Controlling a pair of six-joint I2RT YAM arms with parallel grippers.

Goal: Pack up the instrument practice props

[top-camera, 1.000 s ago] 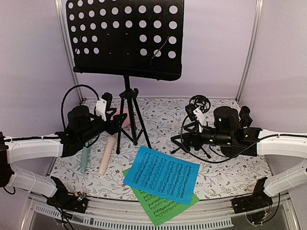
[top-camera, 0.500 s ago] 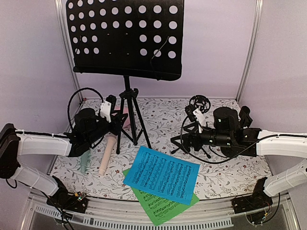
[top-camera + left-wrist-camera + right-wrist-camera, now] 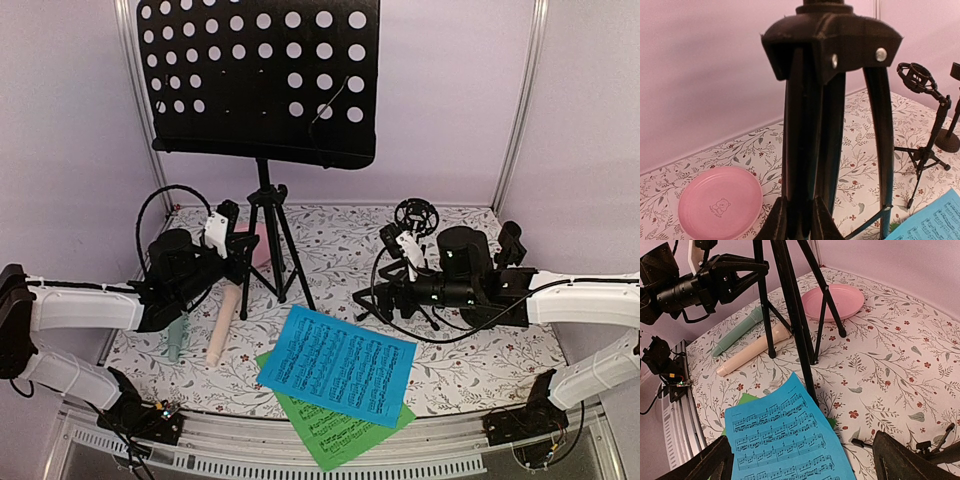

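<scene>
The black perforated music desk [image 3: 262, 80] stands on its tripod legs [image 3: 268, 240] at the back. My left gripper [image 3: 240, 262] is nearly shut beside one leg [image 3: 805, 150], holding nothing. Left of the tripod, the mint-green microphone [image 3: 176, 335] and the peach microphone [image 3: 221, 325] lie side by side. A blue music sheet [image 3: 338, 365] covers a green one [image 3: 335, 435] at the front. My right gripper [image 3: 807, 460] hangs wide open above the blue sheet [image 3: 785, 440]. A small black microphone tripod [image 3: 412, 215] stands behind my right arm.
A pink round plate [image 3: 720, 202] lies behind the tripod legs near the back wall. Purple walls close in the floral table on three sides. A metal rail [image 3: 300, 450] runs along the front edge, and the green sheet overhangs it.
My left gripper has nearly closed beside the stand's tripod leg after moving in toward it. The music desk has shifted slightly. My right arm has edged a little left, still open.
</scene>
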